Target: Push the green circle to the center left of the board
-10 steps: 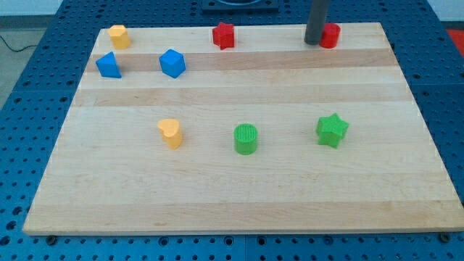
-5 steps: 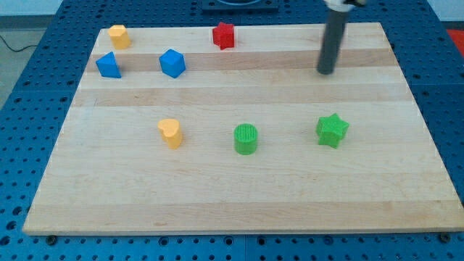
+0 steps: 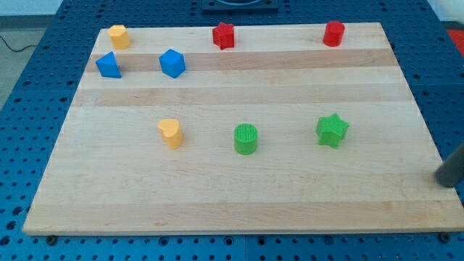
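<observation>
Camera view: rod's tip (image 3: 444,179) at right edge of bench (image 3: 232,196), well apart from green circle (image 3: 246,138) and green star (image 3: 332,130). No claw fitted.

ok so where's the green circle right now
The green circle block sits a little below the middle of the wooden board, between the yellow heart block on the view's left and the green star block on the view's right.

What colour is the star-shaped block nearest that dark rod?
Green, seen in the camera view.
</observation>
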